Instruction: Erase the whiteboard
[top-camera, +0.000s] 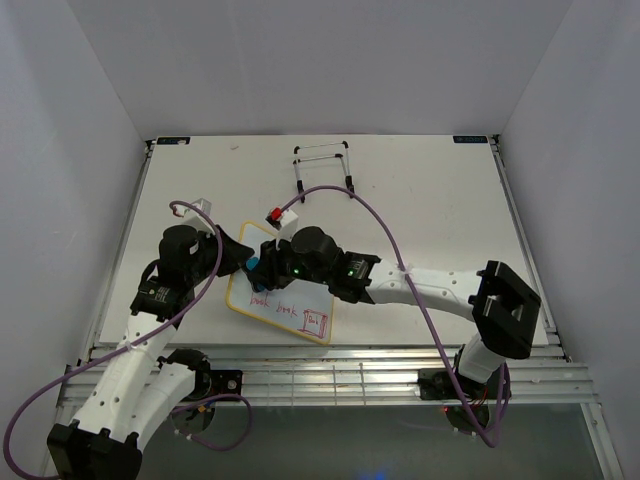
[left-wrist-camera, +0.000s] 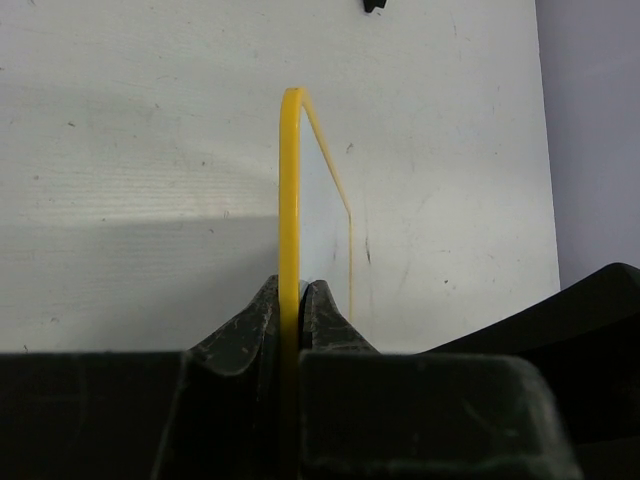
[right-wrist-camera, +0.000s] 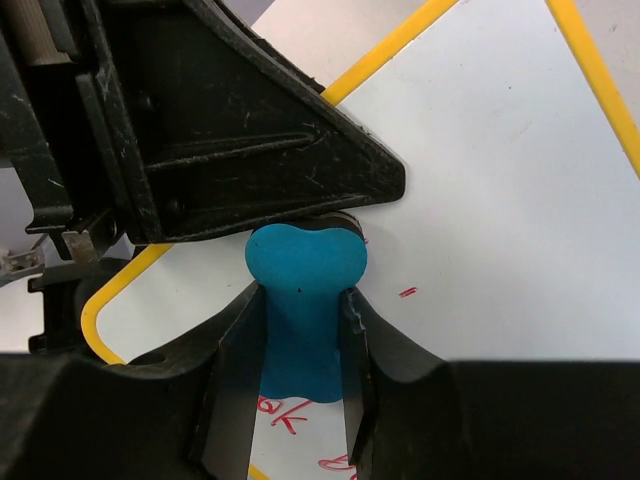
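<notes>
The whiteboard (top-camera: 285, 305) is held up over the table near the front, yellow-framed, with red handwriting on its lower part. My left gripper (top-camera: 238, 256) is shut on the board's left edge; the left wrist view shows the yellow frame (left-wrist-camera: 290, 200) clamped edge-on between the fingers. My right gripper (top-camera: 268, 262) is shut on the blue bone-shaped eraser (right-wrist-camera: 303, 300) and presses it on the board's face (right-wrist-camera: 480, 230) beside the left gripper (right-wrist-camera: 240, 130). The upper part of the face is wiped white, with a small red mark (right-wrist-camera: 407, 292) left. Red writing (right-wrist-camera: 275, 415) shows under the eraser.
A black-and-white wire easel stand (top-camera: 324, 165) stands at the back middle of the table. A small red-and-white part is mounted on the right gripper. Purple cables (top-camera: 390, 245) loop over both arms. White walls close in the table (top-camera: 450, 200).
</notes>
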